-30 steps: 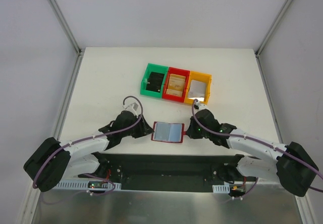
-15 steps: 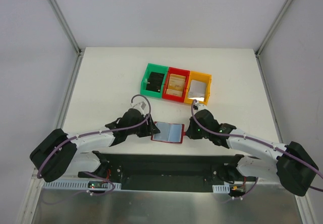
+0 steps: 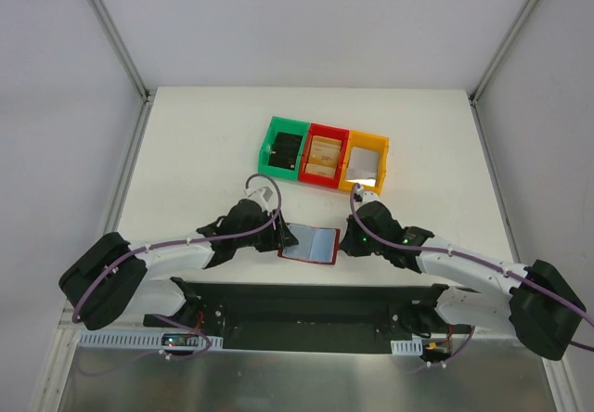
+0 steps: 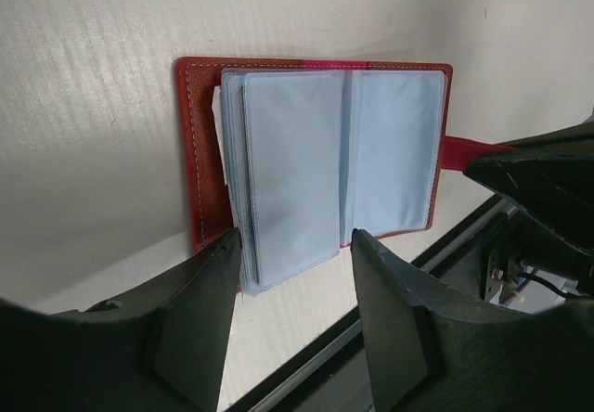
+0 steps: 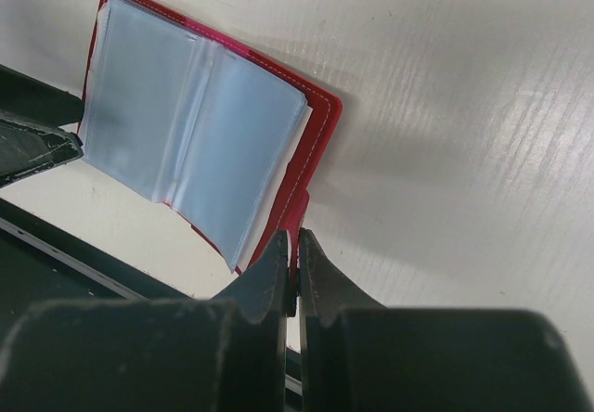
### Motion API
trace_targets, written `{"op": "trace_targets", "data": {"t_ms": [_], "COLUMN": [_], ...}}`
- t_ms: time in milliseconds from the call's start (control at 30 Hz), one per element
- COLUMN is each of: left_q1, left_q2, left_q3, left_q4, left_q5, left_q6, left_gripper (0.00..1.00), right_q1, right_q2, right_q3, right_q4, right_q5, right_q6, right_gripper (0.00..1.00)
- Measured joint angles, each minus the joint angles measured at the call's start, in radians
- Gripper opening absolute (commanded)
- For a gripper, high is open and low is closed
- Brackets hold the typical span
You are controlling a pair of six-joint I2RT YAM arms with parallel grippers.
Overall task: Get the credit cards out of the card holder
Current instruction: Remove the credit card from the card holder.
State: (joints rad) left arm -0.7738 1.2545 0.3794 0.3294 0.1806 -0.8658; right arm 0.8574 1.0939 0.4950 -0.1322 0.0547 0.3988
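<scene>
Red holder (image 4: 200, 152) lies open: right end effector (image 5: 297, 245) pinches its strap (image 5: 299, 210); left end effector (image 4: 292, 245), half-open, should next nip a card.

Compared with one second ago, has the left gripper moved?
Yes. Seen from above, the left gripper has shifted right, toward the card holder, judged against the fixed green bin.

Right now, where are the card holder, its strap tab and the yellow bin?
card holder (image 4: 316, 152): left wrist view, on its clear sleeves.
strap tab (image 4: 458, 150): left wrist view, on the red strip.
yellow bin (image 3: 369, 136): top external view, on its far rim.
</scene>
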Motion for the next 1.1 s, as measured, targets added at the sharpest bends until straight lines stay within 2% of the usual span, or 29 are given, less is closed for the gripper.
{"op": "trace_targets", "data": {"t_ms": [200,400,533,833,1100], "left_q1": [-0.001,-0.006,-0.006,-0.019,-0.026], "left_q2": [-0.014,-0.149,-0.183,-0.053,0.000], "left_q3": [0.000,0.000,0.000,0.007,0.021], "left_q4": [-0.004,-0.095,-0.114,-0.064,-0.024], "left_q5": [-0.007,-0.113,-0.150,-0.076,-0.032], "left_q6": [0.003,0.002,0.003,0.022,0.036], "left_gripper": [0.50,0.54,0.53,0.52,0.51], "right_q1": [0.002,0.006,0.008,0.010,0.011], "right_q2": [0.000,0.000,0.000,0.000,0.006], "right_q3": [0.000,0.000,0.000,0.008,0.011], "right_q4": [0.000,0.000,0.000,0.000,-0.001], "right_q5": [0.000,0.000,0.000,0.000,-0.001], "right_q6": [0.000,0.000,-0.001,-0.010,-0.012], "right_gripper": [0.00,0.00,0.00,0.00,0.00]}}
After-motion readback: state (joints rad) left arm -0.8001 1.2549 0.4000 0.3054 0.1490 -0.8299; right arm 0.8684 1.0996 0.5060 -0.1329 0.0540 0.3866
